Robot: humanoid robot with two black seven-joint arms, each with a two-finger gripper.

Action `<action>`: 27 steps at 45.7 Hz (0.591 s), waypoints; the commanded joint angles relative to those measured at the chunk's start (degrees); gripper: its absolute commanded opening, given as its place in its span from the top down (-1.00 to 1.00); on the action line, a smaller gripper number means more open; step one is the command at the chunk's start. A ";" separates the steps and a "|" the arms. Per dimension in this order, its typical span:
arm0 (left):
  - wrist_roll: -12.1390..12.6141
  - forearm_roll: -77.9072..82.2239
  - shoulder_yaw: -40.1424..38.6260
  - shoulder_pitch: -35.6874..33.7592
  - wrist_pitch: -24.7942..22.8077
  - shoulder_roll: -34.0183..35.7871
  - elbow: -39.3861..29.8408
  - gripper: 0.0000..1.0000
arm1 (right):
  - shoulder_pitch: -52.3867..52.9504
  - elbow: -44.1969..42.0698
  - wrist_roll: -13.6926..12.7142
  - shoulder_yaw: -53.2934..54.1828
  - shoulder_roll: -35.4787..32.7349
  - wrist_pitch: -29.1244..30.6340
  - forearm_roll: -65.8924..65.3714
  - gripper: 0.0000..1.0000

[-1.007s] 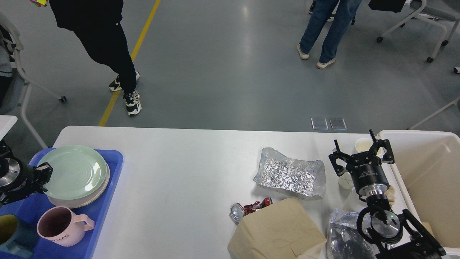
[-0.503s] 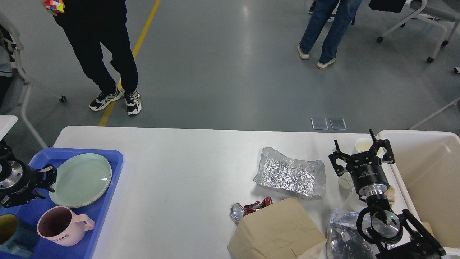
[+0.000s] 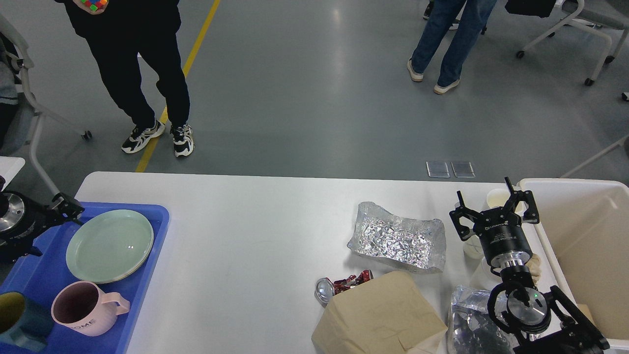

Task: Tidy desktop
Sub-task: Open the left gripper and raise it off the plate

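Observation:
The desktop (image 3: 245,221) is a wide white-grey tabletop. On its right half lie a crumpled foil sheet (image 3: 398,237), a crushed red can (image 3: 339,286), a brown paper bag (image 3: 378,314) and a silver bag (image 3: 469,324). My right gripper (image 3: 494,210) hangs open over white paper cups (image 3: 496,198) near the bin, holding nothing. At the left, a green plate (image 3: 109,245) lies flat in the blue tray (image 3: 152,216). My left gripper (image 3: 51,223) is open just left of the plate, apart from it.
A pink mug (image 3: 83,309) and a dark teal mug (image 3: 19,322) stand in the tray's near end. A cream-white bin (image 3: 585,246) sits at the right table edge. People stand on the floor beyond the table, and wheeled chairs stand at both sides.
The left gripper let go of the green plate, which now lies flat in the tray, and drew back up and left. The right arm has not moved. The person in black stepped left.

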 commanded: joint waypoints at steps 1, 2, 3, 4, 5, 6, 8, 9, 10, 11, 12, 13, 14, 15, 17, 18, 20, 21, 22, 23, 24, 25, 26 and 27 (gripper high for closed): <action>-0.03 0.00 -0.06 -2.61 -1.58 -0.27 -0.74 -0.92 | 0.00 0.00 0.00 0.00 0.06 0.00 0.00 -1.00; -0.11 0.00 -0.06 -3.13 -2.19 -0.18 -1.18 -0.92 | 0.00 0.00 0.00 0.00 -0.02 0.00 -0.09 -1.00; -0.11 0.00 -0.06 -3.66 -2.80 -0.27 -1.88 -0.92 | 0.00 0.00 0.00 0.00 -0.02 0.00 0.00 -1.00; -0.29 0.00 -0.14 -4.36 -3.33 -0.27 -2.76 -0.92 | 0.00 0.00 0.00 0.00 -0.02 0.00 0.00 -1.00; -0.46 0.00 -0.49 -4.98 -3.86 -0.18 -3.81 -0.92 | 0.00 0.00 0.00 0.00 -0.02 0.00 0.00 -1.00; -0.73 0.00 -0.85 -5.51 -4.13 -0.09 -4.87 -0.92 | 0.00 0.00 0.00 0.00 -0.02 0.00 0.00 -1.00; -0.82 0.00 -2.34 -7.53 -4.39 0.52 -6.63 -0.92 | 0.00 0.00 0.00 0.00 -0.02 0.00 0.00 -1.00; -0.82 0.00 -3.21 -7.97 -4.48 0.61 -6.63 -0.92 | 0.00 0.00 0.00 0.00 0.06 0.00 0.00 -1.00; -0.82 0.00 -4.35 -8.32 -4.48 0.78 -6.63 -0.92 | 0.00 0.00 0.00 0.00 0.07 0.00 0.00 -1.00; -0.82 0.00 -5.67 -8.41 -4.48 0.96 -6.63 -0.92 | 0.08 0.00 0.00 0.00 -0.02 0.00 0.00 -1.00; -0.82 -0.08 -7.25 -8.24 -4.48 1.31 -6.63 -0.92 | 0.00 0.00 0.00 0.00 -0.02 0.00 0.00 -1.00; -0.82 -0.08 -9.00 -7.97 -4.39 1.83 -6.55 -0.92 | 0.00 0.00 0.00 0.00 -0.02 0.00 0.00 -1.00; -0.91 -0.08 -10.85 -7.54 -4.31 2.36 -6.55 -0.92 | 0.00 0.00 0.00 0.00 -0.02 0.00 0.00 -1.00; -0.91 -0.08 -12.87 -7.27 -4.31 2.80 -6.55 -0.92 | 0.00 0.00 0.00 0.00 -0.02 0.00 0.00 -1.00; -0.99 -0.08 -16.91 -5.78 -4.04 3.59 -6.46 -0.92 | 0.00 0.00 0.00 0.00 -0.02 0.00 0.00 -1.00; -1.08 -0.08 -19.11 -4.64 -4.04 3.77 -6.37 -0.92 | 0.00 0.00 0.00 0.00 -0.02 0.00 0.00 -1.00; -1.26 -0.26 -24.29 -1.83 -3.78 3.77 -6.02 -0.92 | 0.00 0.00 0.00 0.00 -0.02 0.00 0.00 -1.00; -1.52 -0.26 -27.53 -0.43 -3.43 3.69 -5.67 -0.92 | 0.00 0.00 0.00 0.00 -0.02 0.00 0.00 -1.00; -1.96 -0.26 -30.96 0.89 -3.43 3.69 -5.06 -0.92 | 0.00 0.00 0.00 0.00 -0.02 0.00 0.00 -1.00; -2.40 -0.26 -35.00 2.30 -3.51 3.86 -4.53 -0.92 | 0.00 0.00 0.00 0.00 -0.02 -0.08 0.00 -1.00; -2.57 -0.17 -39.30 3.53 -3.86 3.95 -4.26 -0.92 | 0.08 0.00 0.00 0.00 -0.02 0.00 0.00 -1.00; -2.84 -0.09 -43.43 5.02 -4.04 3.95 -4.17 -0.92 | 0.00 0.00 0.00 0.00 0.06 0.00 0.00 -1.00; -2.84 -0.08 -47.48 6.78 -4.04 3.95 -4.00 -0.92 | 0.00 0.00 0.00 0.00 -0.02 0.00 0.00 -1.00; -2.84 -0.08 -51.43 8.71 -4.04 3.86 -3.74 -0.92 | 0.00 0.00 0.00 0.00 -0.02 0.00 0.00 -1.00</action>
